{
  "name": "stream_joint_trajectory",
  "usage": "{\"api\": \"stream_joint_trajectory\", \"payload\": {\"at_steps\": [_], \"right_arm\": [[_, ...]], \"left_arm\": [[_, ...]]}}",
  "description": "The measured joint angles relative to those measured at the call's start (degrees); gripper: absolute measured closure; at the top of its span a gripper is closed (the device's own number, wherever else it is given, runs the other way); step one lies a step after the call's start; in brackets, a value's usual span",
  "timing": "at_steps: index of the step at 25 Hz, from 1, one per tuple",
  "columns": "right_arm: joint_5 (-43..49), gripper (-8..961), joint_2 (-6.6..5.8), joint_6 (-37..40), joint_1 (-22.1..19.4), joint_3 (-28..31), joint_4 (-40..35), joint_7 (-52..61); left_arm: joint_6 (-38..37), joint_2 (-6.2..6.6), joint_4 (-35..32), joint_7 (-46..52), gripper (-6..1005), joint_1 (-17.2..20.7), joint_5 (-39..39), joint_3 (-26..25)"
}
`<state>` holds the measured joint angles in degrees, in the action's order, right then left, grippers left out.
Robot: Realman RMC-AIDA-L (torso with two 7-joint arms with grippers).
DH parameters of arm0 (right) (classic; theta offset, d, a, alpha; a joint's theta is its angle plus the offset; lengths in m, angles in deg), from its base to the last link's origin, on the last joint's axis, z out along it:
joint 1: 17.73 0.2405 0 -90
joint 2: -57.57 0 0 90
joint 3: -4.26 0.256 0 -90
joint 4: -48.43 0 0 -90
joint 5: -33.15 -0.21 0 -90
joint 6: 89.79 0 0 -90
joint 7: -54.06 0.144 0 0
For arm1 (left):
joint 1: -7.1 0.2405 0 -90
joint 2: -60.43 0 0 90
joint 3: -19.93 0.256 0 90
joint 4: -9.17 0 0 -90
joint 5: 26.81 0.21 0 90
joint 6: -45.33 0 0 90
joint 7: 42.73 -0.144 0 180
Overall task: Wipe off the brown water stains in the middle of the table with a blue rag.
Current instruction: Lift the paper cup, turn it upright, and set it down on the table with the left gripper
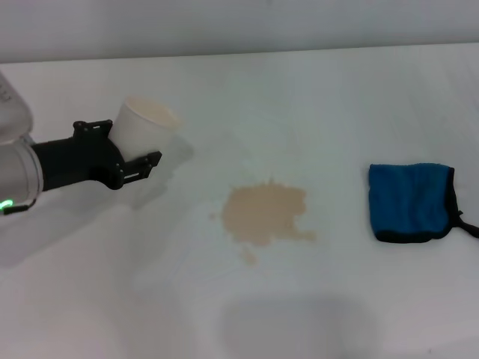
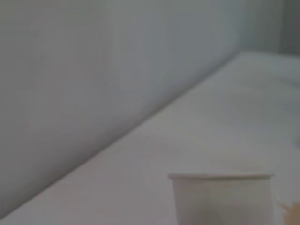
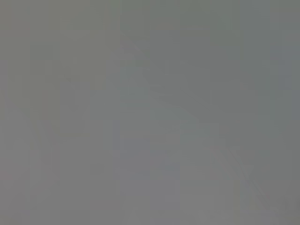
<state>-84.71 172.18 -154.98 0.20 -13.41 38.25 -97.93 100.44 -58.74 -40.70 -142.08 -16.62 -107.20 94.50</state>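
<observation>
With our left tool (image 1: 133, 153) clamped around a white paper cup (image 1: 144, 127) near the white counter's (image 1: 337, 97) left edge, we should sweep the untouched bright blue cloth rag (image 1: 410, 202), lying near the right edge, across the central tan puddle stains (image 1: 266, 213), working from their ragged rim inward.

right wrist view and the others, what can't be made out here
- Right wrist view: a flat grey blur; no right gripper, rag or table shows, and the head view does not show that arm either.
- Left wrist view: the paper cup is cut off by the bottom edge; the fingers do not show.
- Head view: the left gripper holds the cup, which hides its far side; the blue rag has its loop cut by the right edge.
</observation>
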Motion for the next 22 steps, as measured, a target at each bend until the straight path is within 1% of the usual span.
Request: {"api": "stream_joint_trajectory", "payload": {"at_steps": [2, 3, 4, 7, 8, 9, 10, 11, 12, 13, 15, 16, 22], "right_arm": [[-0.01, 307, 0.0, 0.0, -0.04, 0.0, -0.61, 0.14], [-0.01, 307, 0.0, 0.0, -0.04, 0.0, -0.87, 0.16], [-0.01, 307, 0.0, 0.0, -0.02, 0.0, -1.11, 0.16], [-0.01, 306, 0.0, -0.17, 0.06, 0.01, -2.14, 0.22], [-0.01, 306, 0.03, -0.34, 0.09, 0.0, -2.57, 0.27], [-0.01, 307, 0.04, -0.49, 0.1, 0.01, -2.81, 0.31], [-0.01, 307, 0.06, -0.6, 0.12, 0.01, -3.15, 0.5], [-0.01, 307, 0.06, -0.67, 0.14, 0.0, -3.48, 0.73], [-0.01, 307, 0.06, -0.71, 0.15, 0.0, -3.78, 0.92], [-0.01, 307, 0.07, -0.72, 0.15, 0.01, -3.92, 1.04], [-0.01, 306, 0.08, -0.73, 0.17, 0.01, -4.02, 1.09], [-0.01, 306, 0.09, -0.73, 0.2, 0.0, -4.05, 1.05], [-0.01, 306, 0.09, -0.73, 0.35, 0.01, -4.08, 0.73]], "left_arm": [[-0.52, 0.0, 2.88, -4.27, 378, 0.52, -5.45, -0.07], [-0.82, 0.0, 4.72, -7.45, 380, 0.85, -9.44, -0.11], [-0.86, -0.01, 8.01, -13.01, 382, 1.5, -15.87, -0.02], [-0.26, -0.13, 12.7, -21.76, 385, 2.54, -24.61, 0.1], [-0.26, -0.13, 12.7, -21.76, 385, 2.54, -24.61, 0.1], [0.28, -0.22, 14.69, -25.71, 384, 2.87, -28.27, 0.17], [1.94, -0.32, 19.14, -32.49, 384, 3.42, -35.01, 0.79], [2.85, -0.35, 21.32, -35.31, 384, 3.55, -38.09, 1.19], [3.41, -0.35, 22.71, -36.98, 386, 3.6, -39.73, 1.52], [3.41, -0.35, 22.71, -36.98, 388, 3.6, -39.73, 1.52], [5.29, -0.36, 27.1, -42.82, 393, 3.97, -44.9, 2.36], [5.79, -0.36, 28.69, -44.61, 395, 4.36, -46.29, 2.45], [6.03, -0.44, 32.2, -45.97, 396, 4.62, -47.6, 2.49]]}}
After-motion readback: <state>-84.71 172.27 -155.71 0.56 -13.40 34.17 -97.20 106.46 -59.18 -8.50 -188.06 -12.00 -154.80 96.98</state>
